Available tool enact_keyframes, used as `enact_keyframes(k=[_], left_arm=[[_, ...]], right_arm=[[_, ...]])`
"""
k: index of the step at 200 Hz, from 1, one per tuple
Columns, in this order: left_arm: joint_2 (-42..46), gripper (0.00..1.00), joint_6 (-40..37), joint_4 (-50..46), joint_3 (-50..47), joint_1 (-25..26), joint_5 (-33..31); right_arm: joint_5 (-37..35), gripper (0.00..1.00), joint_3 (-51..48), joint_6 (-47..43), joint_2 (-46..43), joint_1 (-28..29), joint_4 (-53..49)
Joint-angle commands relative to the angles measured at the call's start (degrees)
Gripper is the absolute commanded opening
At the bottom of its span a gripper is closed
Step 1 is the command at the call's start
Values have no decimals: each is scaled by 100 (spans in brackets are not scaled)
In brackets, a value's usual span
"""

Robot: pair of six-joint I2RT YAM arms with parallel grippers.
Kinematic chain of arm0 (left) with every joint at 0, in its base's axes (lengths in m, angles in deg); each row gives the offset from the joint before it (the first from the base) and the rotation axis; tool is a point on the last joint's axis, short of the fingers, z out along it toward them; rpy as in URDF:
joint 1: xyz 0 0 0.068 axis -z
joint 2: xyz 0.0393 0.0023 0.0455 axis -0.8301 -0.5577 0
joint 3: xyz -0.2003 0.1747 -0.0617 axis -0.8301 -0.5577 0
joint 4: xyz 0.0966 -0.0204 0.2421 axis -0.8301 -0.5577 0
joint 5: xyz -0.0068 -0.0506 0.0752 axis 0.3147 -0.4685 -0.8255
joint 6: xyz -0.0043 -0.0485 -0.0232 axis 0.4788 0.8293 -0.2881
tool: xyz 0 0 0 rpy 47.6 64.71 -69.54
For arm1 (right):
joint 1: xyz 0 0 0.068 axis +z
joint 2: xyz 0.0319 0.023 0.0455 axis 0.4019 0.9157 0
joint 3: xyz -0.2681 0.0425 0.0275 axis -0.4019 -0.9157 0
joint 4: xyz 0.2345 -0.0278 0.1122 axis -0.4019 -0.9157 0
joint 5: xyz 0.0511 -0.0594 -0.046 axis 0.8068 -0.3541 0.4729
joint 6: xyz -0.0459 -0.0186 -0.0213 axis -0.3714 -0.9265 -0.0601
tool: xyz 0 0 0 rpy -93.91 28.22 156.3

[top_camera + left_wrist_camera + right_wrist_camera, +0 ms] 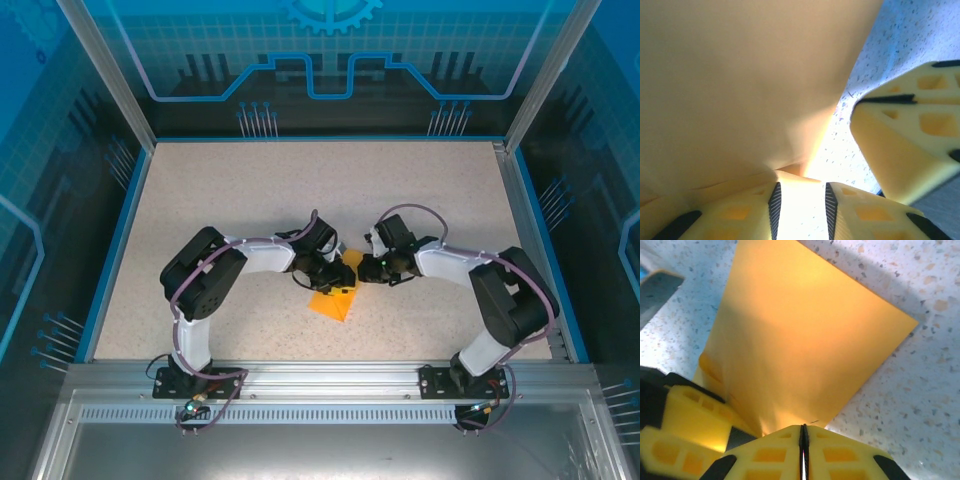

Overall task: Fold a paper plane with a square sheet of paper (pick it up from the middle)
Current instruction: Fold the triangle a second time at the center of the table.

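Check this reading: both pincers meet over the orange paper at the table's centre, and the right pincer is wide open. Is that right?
Not wide open: the right wrist view shows the right pincer shut on the edge of the orange paper. The rest stands.

Bright, even light — left wrist view glared, its paper close and blurred.

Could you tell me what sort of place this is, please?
Probably a purpose-built robot work cell, perhaps in a lab: an aluminium frame carries blue printed panels around a speckled table, and a left arm and right arm, bolted at its near edge, meet over a sheet of paper.
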State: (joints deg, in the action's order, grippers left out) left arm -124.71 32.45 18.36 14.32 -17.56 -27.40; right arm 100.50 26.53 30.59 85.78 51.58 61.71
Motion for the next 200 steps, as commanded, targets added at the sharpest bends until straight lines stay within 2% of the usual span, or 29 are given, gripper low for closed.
enact_keyframes(k=[1, 55, 85, 130, 200], left_arm=[[-89, 30, 107, 185, -235, 56, -297], [-1, 25, 160, 265, -266, 44, -309], [-7, 18, 204, 348, -266, 45, -269], [15, 7, 215, 387, -291, 42, -264], [72, 1, 252, 485, -353, 44, -231]], right_arm=[[304, 11, -211, 81, -340, -90, 90], [706, 9, -1091, 570, -1135, -69, 571], [911, 7, -1454, 974, -1369, 82, 1070], [1010, 6, -1516, 1278, -1089, 240, 1647], [967, 5, -1281, 1285, -458, 361, 1896]])
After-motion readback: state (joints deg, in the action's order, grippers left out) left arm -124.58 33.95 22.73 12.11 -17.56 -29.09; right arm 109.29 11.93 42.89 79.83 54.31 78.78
